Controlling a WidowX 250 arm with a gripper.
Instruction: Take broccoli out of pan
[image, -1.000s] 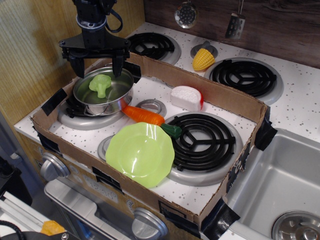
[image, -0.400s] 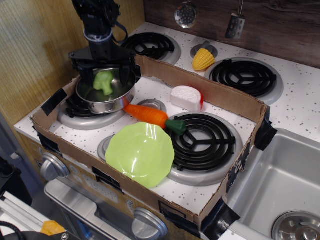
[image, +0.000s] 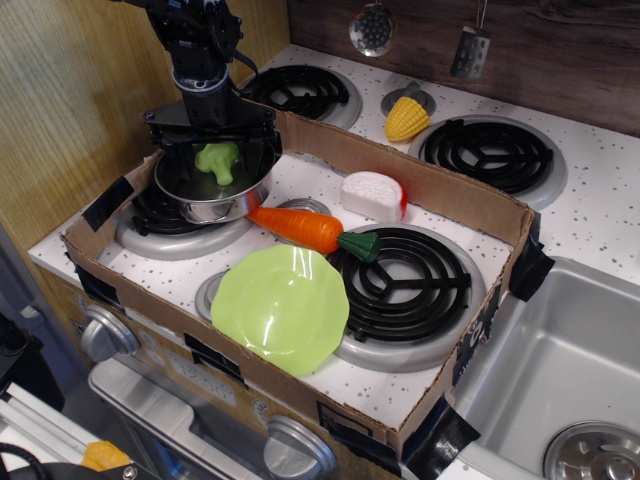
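One arm: a black robot arm comes down from the top left, its claw (image: 217, 150) lowered over the pan.
Claw: its two dark fingers (image: 165, 150) hang spread wide, one at each side of the pan's rim, with the broccoli between them; whether either finger touches the broccoli cannot be told, and nothing is seen gripped.
Broccoli (image: 218, 160): light green, bumpy head uppermost, inside the pan and near the middle of it, under the claw's crossbar.
Pan (image: 215, 200): shiny steel, straight-sided, sitting on the front left burner inside the cardboard frame; it looks slightly tilted.
Carrot (image: 300, 228): orange, lying on its side just right of the pan, thin end close to the pan wall, dark green top pointing right onto the front right burner coil.
Plate (image: 280, 306): lime green with a scalloped edge, in front of the carrot, overlapping the front right burner's left side.
White piece (image: 372, 195): a white toy food with a red edge, behind the carrot, near the frame's back wall.
Cardboard frame (image: 400, 180): a low brown wall taped with black at the corners, enclosing the pan, carrot, plate and white piece.
Corn (image: 405, 118): yellow, outside the frame, between the two rear burners.
Bench (image: 600, 200): white speckled toy stove top with black coil burners.
Sink (image: 560, 370): grey basin at the right.
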